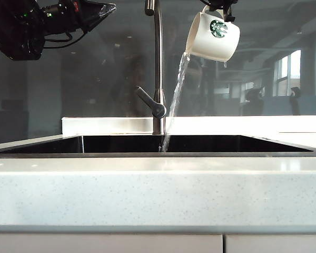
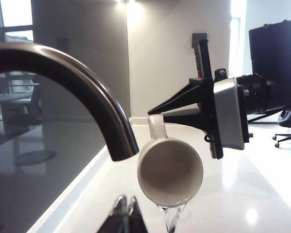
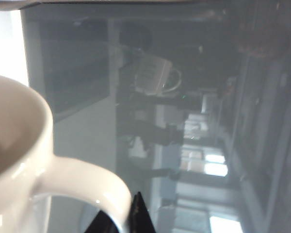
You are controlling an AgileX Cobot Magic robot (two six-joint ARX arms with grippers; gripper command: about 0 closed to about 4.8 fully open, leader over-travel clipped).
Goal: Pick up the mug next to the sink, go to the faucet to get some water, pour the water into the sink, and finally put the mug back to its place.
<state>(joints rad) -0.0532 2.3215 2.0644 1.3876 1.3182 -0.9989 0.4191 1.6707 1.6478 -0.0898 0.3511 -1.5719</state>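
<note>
A dark glass panel stands along the back of the pale speckled bench and mirrors the room like a dim window. To the right in the panel bright window panes show, with ceiling lines above them. A low white upstand runs along the foot of the panel. Below the bench front, pale cabinet doors meet at a narrow seam. In the left wrist view a plain white wall rises behind the bench, lit from above, and a black office chair on casters stands on the glossy white floor beside it.
</note>
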